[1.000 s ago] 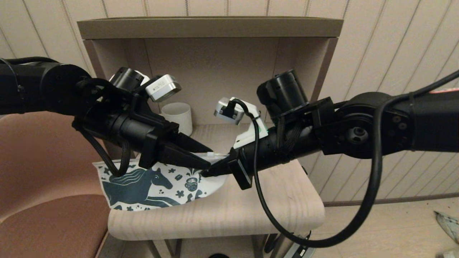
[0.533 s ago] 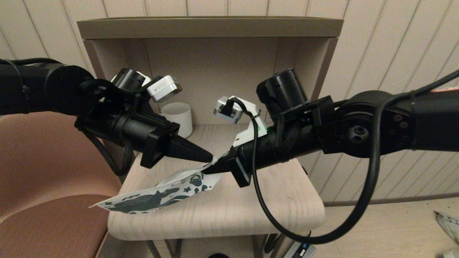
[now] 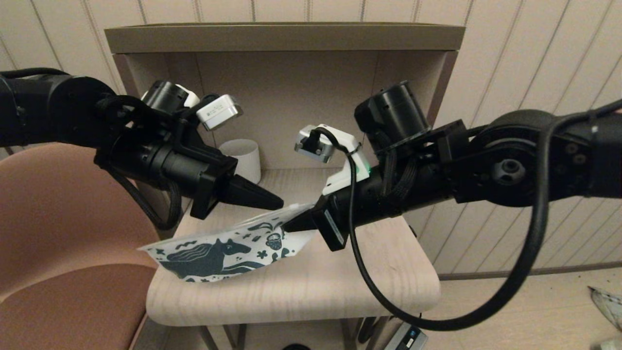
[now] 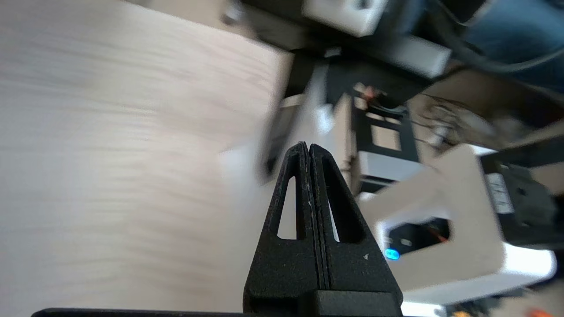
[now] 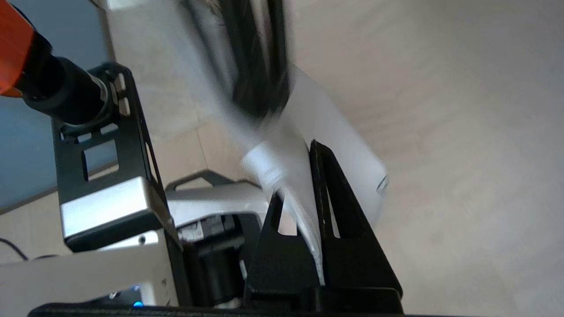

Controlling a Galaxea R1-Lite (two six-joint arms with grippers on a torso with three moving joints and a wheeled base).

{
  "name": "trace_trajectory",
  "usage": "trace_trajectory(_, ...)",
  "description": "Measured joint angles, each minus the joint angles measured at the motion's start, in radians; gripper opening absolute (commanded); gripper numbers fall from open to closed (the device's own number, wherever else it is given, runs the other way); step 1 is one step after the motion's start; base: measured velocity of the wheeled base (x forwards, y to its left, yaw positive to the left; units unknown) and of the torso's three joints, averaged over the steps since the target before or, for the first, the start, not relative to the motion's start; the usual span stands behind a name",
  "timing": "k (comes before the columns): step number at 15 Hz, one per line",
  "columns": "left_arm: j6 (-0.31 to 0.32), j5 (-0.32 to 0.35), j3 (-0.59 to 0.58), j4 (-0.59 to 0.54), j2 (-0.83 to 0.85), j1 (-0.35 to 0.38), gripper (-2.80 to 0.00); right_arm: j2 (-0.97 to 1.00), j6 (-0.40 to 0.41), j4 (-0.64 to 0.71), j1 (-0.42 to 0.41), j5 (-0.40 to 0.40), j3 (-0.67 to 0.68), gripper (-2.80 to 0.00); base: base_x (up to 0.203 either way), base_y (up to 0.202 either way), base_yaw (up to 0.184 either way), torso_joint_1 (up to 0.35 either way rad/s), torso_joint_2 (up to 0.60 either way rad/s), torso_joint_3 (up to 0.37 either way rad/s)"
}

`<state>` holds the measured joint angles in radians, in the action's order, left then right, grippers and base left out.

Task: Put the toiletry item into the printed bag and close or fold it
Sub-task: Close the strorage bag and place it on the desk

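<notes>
The printed bag (image 3: 218,253), white with a dark teal horse and flowers, hangs tilted over the left part of the small wooden table (image 3: 340,287). Its right top corner is lifted and its left end sags past the table's edge. My right gripper (image 3: 290,224) is shut on that corner, and the white fabric (image 5: 339,149) runs between its fingers (image 5: 321,185). My left gripper (image 3: 278,203) is shut with nothing in it (image 4: 305,147), its tip just above the bag's top edge and apart from the right gripper. No toiletry item shows in any view.
A white mug (image 3: 241,159) stands at the back of the table, inside the open-fronted wooden shelf unit (image 3: 282,38). A brown upholstered chair (image 3: 58,253) is close on the left. The right arm's black cable (image 3: 437,321) loops below the table's front edge.
The bag hung in the air a second ago with both grippers at its top edge. The right gripper has lifted its corner. The left gripper has shut and barely moved.
</notes>
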<state>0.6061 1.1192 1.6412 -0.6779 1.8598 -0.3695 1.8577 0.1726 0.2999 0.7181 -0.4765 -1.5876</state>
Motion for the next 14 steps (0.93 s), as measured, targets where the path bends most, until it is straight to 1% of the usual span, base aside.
trace_trajectory(1,0.001,-0.008,0.023,-0.001,0.000,0.006,-2.80,-0.005,0.001,0.055,-0.001,0.006,-0.029,-2.80,0.000,0.000,0.000,0.000,0.00,0.000)
trace_trajectory(2,0.002,-0.035,0.048,-0.002,0.001,0.008,-2.80,-0.009,0.005,0.124,-0.004,0.009,-0.064,-2.80,0.000,0.000,0.000,0.000,0.00,0.000)
trace_trajectory(3,0.001,-0.079,0.071,-0.003,0.004,0.007,-2.80,-0.011,0.015,0.176,-0.007,0.009,-0.088,-2.80,0.000,0.000,0.000,0.000,0.00,0.000)
trace_trajectory(4,-0.003,-0.111,0.097,-0.005,0.010,0.004,-2.80,-0.013,0.024,0.197,-0.011,0.010,-0.100,-2.80,0.000,0.000,0.000,0.000,0.00,0.000)
trace_trajectory(5,-0.006,-0.121,0.119,-0.013,0.017,0.001,-2.80,-0.013,0.029,0.201,-0.013,0.010,-0.105,-2.80,0.000,0.000,0.000,0.000,0.00,0.000)
trace_trajectory(9,-0.005,-0.122,0.132,-0.016,0.027,-0.009,-2.80,-0.011,0.030,0.197,-0.007,-0.002,-0.086,-2.80,0.000,0.000,0.000,0.000,0.00,0.000)
trace_trajectory(12,-0.006,-0.067,0.117,-0.027,0.041,-0.009,-2.80,0.003,0.024,0.183,-0.003,-0.052,-0.081,-2.80,0.000,0.000,0.000,0.000,0.00,0.000)
trace_trajectory(14,-0.005,-0.047,0.108,-0.031,0.047,-0.009,-2.80,0.012,0.018,0.171,-0.002,-0.065,-0.080,-2.80,0.000,0.000,0.000,0.000,0.00,0.000)
